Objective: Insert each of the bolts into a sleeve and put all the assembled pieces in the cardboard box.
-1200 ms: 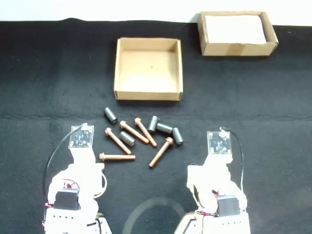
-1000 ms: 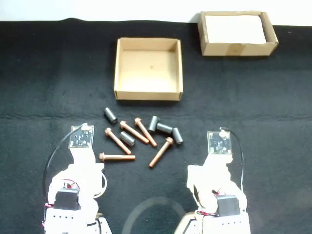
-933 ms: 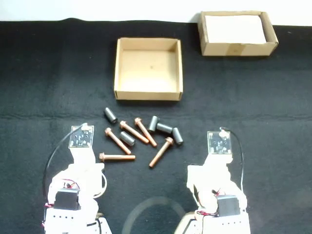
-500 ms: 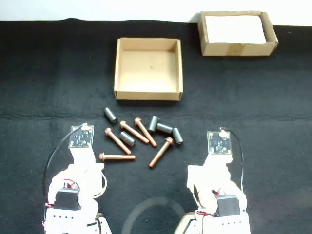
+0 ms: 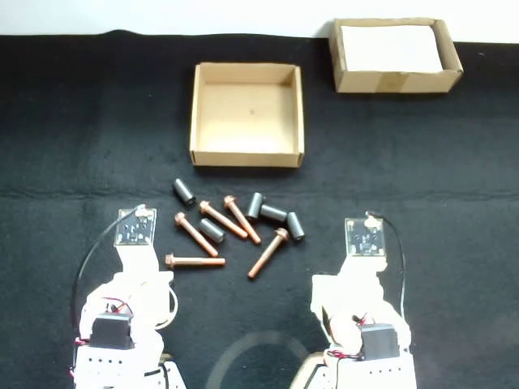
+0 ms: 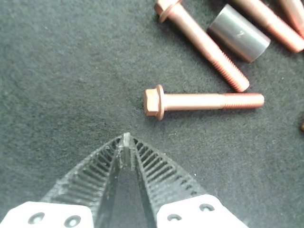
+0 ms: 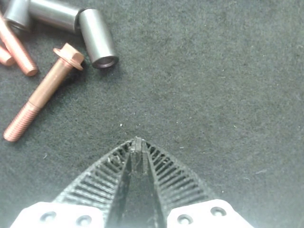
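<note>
My left gripper (image 6: 126, 138) had its ribbed black fingers pressed together at the tips, gripping nothing, low over the black felt-like cloth (image 5: 454, 162). My right gripper (image 7: 137, 145) was the same, with its tips together above the cloth.

Just beyond my left tips lay the nearest bolt (image 6: 199, 100), copper-coloured, with a flanged hex head, a smooth shank and a threaded end. Seen from above, its long axis ran across the table, head toward my left arm.

Near my right tips a second bolt (image 7: 45, 97) lay on a diagonal, its head almost touching the open mouth of a sleeve (image 7: 97, 38), a smooth dark-grey metal tube.

In all, 5 bolts (image 5: 223, 220) and 5 sleeves (image 5: 273, 213) lay loose between my 2 arms, none joined.

Farther out stood the cardboard box (image 5: 195, 113), square and open-topped, showing its bare brown floor. A second box (image 5: 395, 81), at the far right, held something flat and white.
</note>
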